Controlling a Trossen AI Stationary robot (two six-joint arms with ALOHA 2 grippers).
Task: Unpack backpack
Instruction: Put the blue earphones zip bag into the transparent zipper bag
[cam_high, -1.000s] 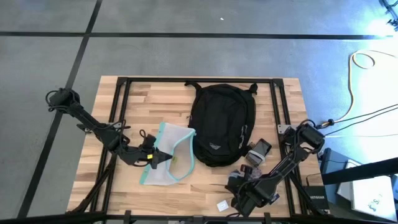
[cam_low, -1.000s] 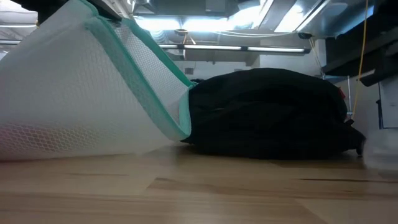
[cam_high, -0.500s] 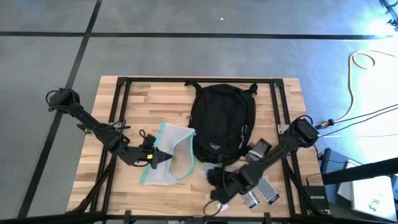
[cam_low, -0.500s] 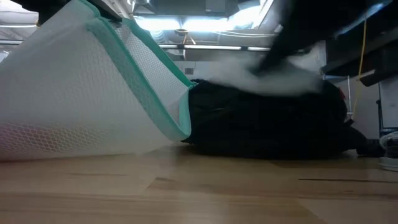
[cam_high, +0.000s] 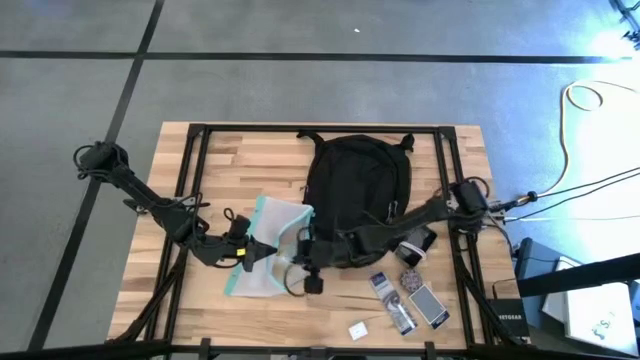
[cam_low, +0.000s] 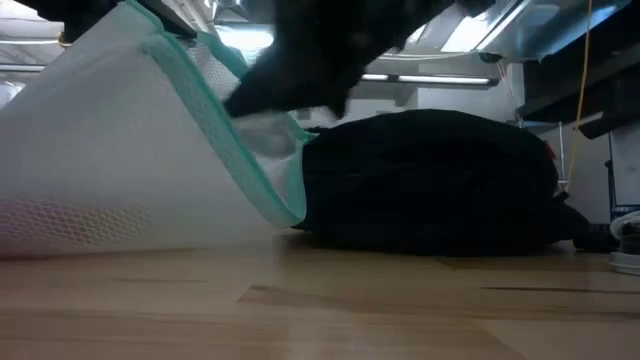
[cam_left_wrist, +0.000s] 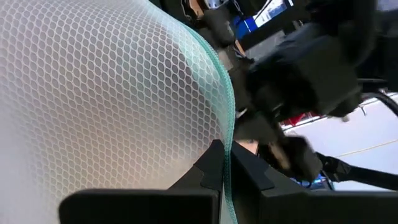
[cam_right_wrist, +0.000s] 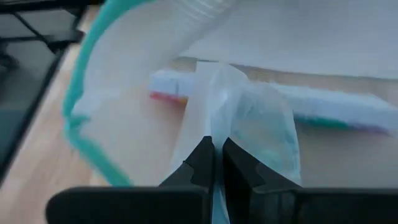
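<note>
Backpack (cam_high: 355, 195) lies mid-table (cam_high: 250, 160). Left gripper (cam_high: 248, 253), jaws clamped on the mesh pouch's (cam_high: 268, 255) teal rim; right gripper (cam_high: 303, 262) reaches across, jaws pinching a clear plastic packet (cam_right_wrist: 249, 124).

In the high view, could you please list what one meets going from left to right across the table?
Left tool, gripping the mesh pouch → right tool, at the pouch's open side → backpack → small items laid on the wood.
</note>
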